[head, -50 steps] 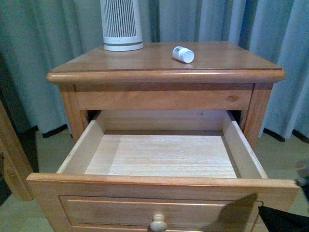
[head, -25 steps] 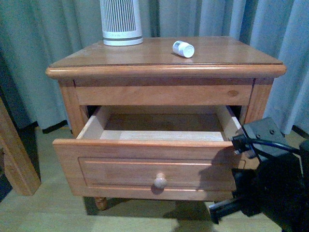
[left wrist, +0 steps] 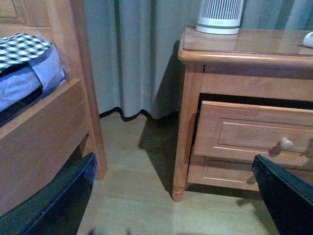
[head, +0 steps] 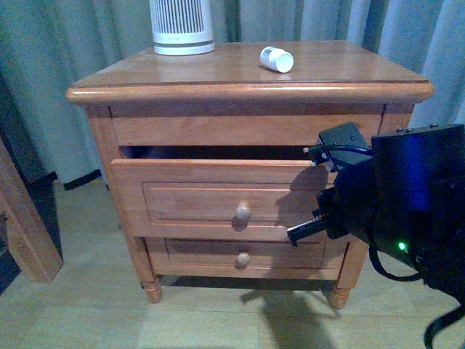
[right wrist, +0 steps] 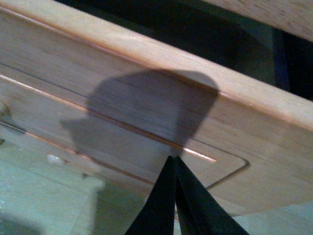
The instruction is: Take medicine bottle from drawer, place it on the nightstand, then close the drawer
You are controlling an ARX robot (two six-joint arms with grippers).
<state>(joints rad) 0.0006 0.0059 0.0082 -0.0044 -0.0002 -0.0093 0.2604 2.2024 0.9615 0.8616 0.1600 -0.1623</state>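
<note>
The medicine bottle [head: 277, 59] lies on its side on the nightstand's top [head: 247, 93], right of the middle; its edge shows in the left wrist view [left wrist: 309, 39]. The drawer [head: 218, 200] stands out a little, with a dark gap above its front and a round knob [head: 243, 212]. My right gripper [head: 301, 233] is shut and empty, its tips against the right part of the drawer front [right wrist: 122, 98], as the right wrist view [right wrist: 173, 159] shows. My left gripper [left wrist: 171, 215] is open and empty, held up in front of the nightstand [left wrist: 188, 122], well back from it.
A white ribbed appliance [head: 182, 29] stands at the back left of the top. The shallower drawer [head: 243, 254] below is shut. A wooden bed frame post [head: 22, 225] and checked bedding [left wrist: 24, 63] are to the left. Curtains hang behind.
The drawer has gone from wide open to nearly shut. My right arm has come into view against its front. The nightstand's lower part now shows.
</note>
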